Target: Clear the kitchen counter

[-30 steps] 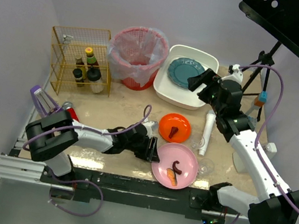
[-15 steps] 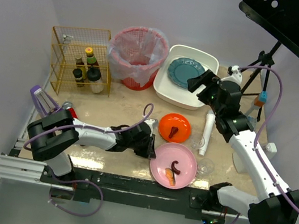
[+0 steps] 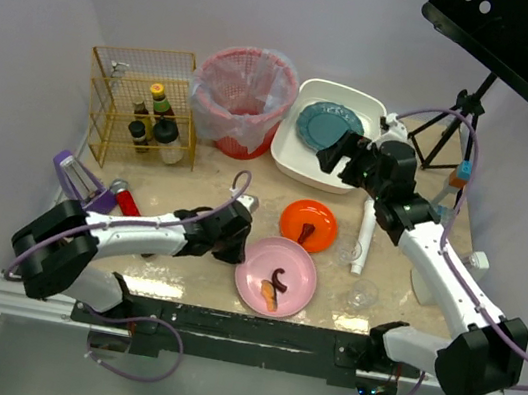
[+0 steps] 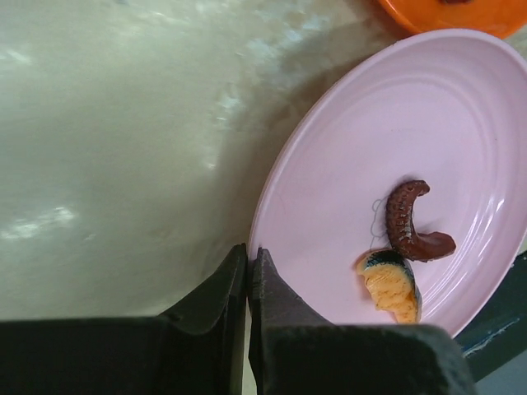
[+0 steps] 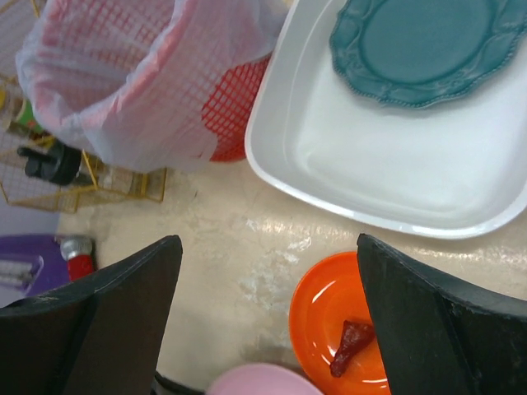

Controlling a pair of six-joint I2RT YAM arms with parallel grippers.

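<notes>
Counter: we found the kitchen counter [image 3: 207,186] flat and beige with faint marbling, running forward to a black rail [image 3: 203,321].
Pink plate: the pink plate [image 3: 301,267] was round, glossy and shallow-rimmed. It sat at the counter's front edge, just beside the orange plate [image 3: 323,218].
Scraps: on the pink glaze lay a curved brown scrap [image 4: 410,220] and a stubby orange scrap [image 4: 392,288], close together.
Left gripper: the left gripper [image 4: 247,259] had its fingers clamped on the pink plate's rim. The plate spread away from the fingertips, to their right in the top view.
Right gripper: the right gripper [image 3: 341,162] hung with fingers wide apart by the near wall of the white tub [image 3: 295,165], holding nothing.
Tub: it was smooth and rectangular, with a scalloped teal plate [image 3: 325,125] inside.
Bin: the red mesh bin [image 3: 244,93], lined with thin plastic, stood beside the tub, well apart from the pink plate and toward the back.
Nearer arm: we judged that the left arm, already gripping, should carry the plate, and that the scraps might slide if it tilted.
Unclear: we could not tell whether the plate rested on the counter or was lifted.
</notes>
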